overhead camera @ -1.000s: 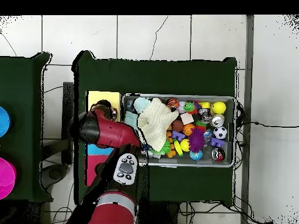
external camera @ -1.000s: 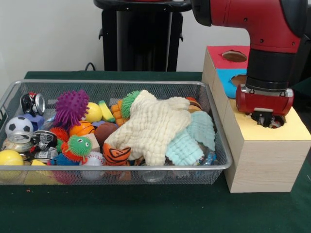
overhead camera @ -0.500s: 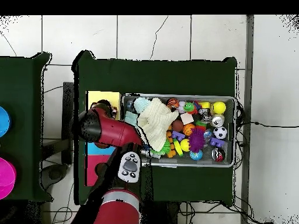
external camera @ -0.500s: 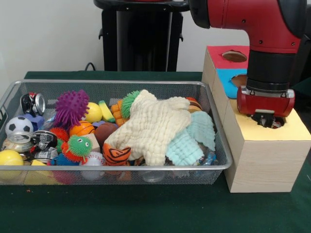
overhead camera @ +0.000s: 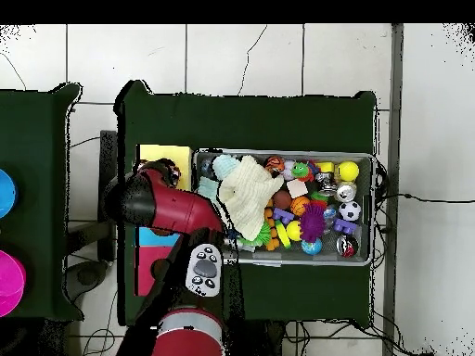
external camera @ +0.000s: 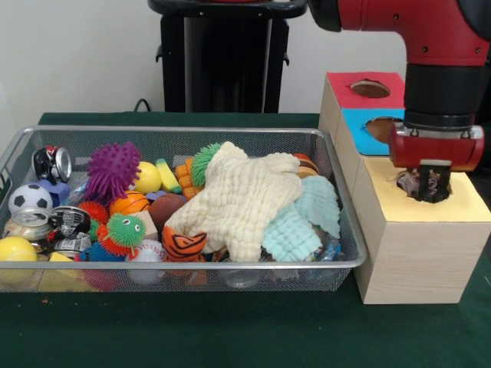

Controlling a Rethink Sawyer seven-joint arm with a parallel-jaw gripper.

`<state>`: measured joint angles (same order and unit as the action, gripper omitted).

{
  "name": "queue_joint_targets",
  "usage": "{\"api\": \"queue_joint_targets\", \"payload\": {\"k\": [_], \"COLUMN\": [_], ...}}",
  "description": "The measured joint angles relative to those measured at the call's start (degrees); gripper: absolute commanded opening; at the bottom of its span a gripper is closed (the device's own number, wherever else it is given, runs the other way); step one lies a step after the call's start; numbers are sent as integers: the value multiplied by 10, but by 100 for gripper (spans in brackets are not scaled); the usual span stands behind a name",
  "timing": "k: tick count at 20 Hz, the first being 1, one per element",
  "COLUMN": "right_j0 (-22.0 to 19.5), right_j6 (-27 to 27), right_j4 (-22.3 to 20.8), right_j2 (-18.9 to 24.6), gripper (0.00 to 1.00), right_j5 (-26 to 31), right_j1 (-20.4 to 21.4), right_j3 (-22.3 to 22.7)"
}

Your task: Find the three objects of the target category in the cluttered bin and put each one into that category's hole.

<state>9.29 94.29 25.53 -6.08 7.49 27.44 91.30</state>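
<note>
The wire mesh bin [external camera: 176,130] holds balls, toys, cans and two waffle cloths. No polka-dot cloth shows clearly among them. My gripper [external camera: 426,185] reaches down into the hole in the yellow top [external camera: 399,208] of the wooden box, right of the bin, and covers most of the hole. A small pale mottled scrap [external camera: 406,181] shows at the hole beside the gripper; I cannot tell whether it is held. In the overhead view the gripper [overhead camera: 168,171] sits at the yellow top [overhead camera: 162,153], left of the bin [overhead camera: 283,154].
A cream waffle cloth [external camera: 242,199] lies over a mint-green one [external camera: 303,222] at the bin's right end. A purple spiky ball [external camera: 113,170] and a soccer ball [external camera: 29,198] lie at the left. Blue-topped [external camera: 354,121] and red-topped [external camera: 345,92] holes lie behind the yellow one.
The gripper has risen a little in the yellow hole and shifted slightly right in the front view. The bin's contents have not moved.
</note>
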Motion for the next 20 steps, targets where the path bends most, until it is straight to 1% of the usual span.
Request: {"api": "queue_joint_targets", "payload": {"k": [2,3,5,6,10,13,14,18,19,20], "right_j0": [2,6,9,15,23,32,36,38,36,35], "right_j6": [0,0,0,0,0,0,0,0,0,0], "right_j4": [-1,-5,-9,-18,-29,-43,-52,-63,-72,-75], "right_j2": [-2,-9,-15,-26,-41,-57,-65,-73,-78,-79], "gripper": [0,0,0,0,0,0,0,0,0,0], "right_j5": [6,23,38,63,91,118,130,143,150,153], "right_j1": [6,16,24,36,52,73,86,103,118,123], "right_j3": [1,3,3,3,3,3,3,3,3,3]}}
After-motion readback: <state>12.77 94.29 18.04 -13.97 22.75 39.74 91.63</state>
